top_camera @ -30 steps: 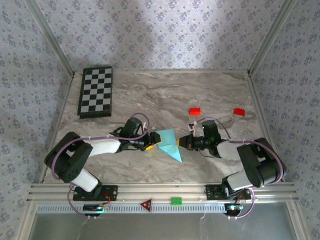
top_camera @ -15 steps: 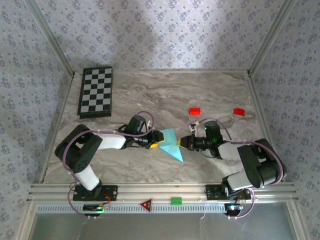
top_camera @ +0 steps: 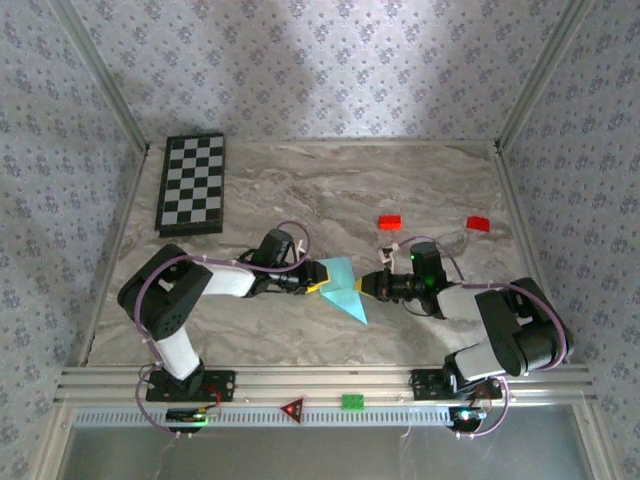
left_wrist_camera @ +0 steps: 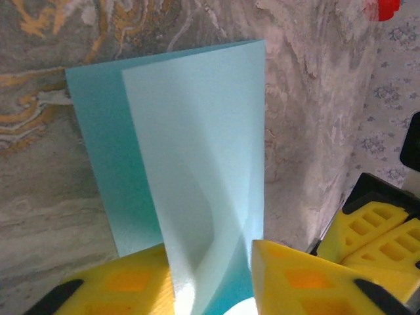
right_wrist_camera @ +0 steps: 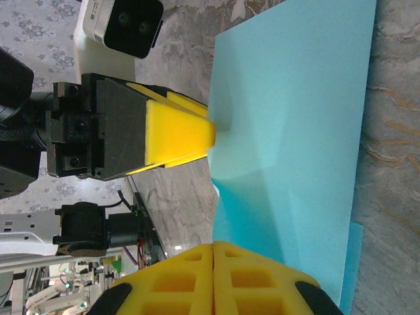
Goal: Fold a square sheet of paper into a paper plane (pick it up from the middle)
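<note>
The light cyan paper (top_camera: pixel 340 290), folded into a pointed shape, lies mid-table between my two arms. In the left wrist view one flap of the paper (left_wrist_camera: pixel 197 164) stands up off the layer below. My left gripper (top_camera: pixel 312 283) is at its left edge. Its yellow fingers (left_wrist_camera: pixel 118 285) stand apart on either side of that raised flap, so the left gripper (left_wrist_camera: pixel 210 256) is open around it. My right gripper (top_camera: pixel 366 287) meets the right edge. In its own view the right gripper (right_wrist_camera: pixel 214 246) has its pads pressed together, with the paper (right_wrist_camera: pixel 295 131) running into the seam.
A black-and-white chessboard (top_camera: pixel 192 197) lies at the back left. Two small red blocks (top_camera: pixel 389 222) (top_camera: pixel 478 224) sit behind the right arm. A green block (top_camera: pixel 351 402) and a red triangle (top_camera: pixel 292 408) rest on the front rail. Patterned walls close in three sides.
My left arm has pushed right, closer onto the paper, and its jaws have narrowed around the raised flap. The paper has shifted slightly right. The right arm has barely moved.
</note>
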Controlling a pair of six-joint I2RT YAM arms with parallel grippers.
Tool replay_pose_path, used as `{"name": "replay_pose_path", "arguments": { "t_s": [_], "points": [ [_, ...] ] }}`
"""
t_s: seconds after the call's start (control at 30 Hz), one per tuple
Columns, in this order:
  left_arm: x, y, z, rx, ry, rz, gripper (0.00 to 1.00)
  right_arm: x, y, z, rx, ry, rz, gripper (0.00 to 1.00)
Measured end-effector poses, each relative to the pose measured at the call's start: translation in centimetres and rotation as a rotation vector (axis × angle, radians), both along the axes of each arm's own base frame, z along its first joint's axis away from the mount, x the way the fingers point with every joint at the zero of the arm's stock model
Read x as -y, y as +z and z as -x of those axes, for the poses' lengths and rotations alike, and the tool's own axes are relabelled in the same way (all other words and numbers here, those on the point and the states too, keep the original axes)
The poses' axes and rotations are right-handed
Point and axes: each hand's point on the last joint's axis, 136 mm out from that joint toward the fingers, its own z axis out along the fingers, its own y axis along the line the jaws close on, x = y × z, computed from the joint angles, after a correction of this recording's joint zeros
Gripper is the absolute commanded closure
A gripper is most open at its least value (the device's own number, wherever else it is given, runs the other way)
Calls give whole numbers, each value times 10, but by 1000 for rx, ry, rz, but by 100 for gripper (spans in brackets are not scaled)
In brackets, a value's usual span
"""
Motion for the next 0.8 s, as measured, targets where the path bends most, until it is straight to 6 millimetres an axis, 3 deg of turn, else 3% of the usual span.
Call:
{"name": "replay_pose_path", "arguments": {
  "t_s": [0.13, 0.47, 0.8],
  "points": [
    [1, 1, 0, -1, 2, 5, 76, 3, -6, 2, -18, -9, 25, 73],
    [7, 10, -3, 24, -12, 51, 71, 19, -15, -2, 19, -44, 235, 59],
    [14, 8, -3, 6, -40, 74, 68, 28, -37, 6, -28, -42, 342, 63]
  ]
}}
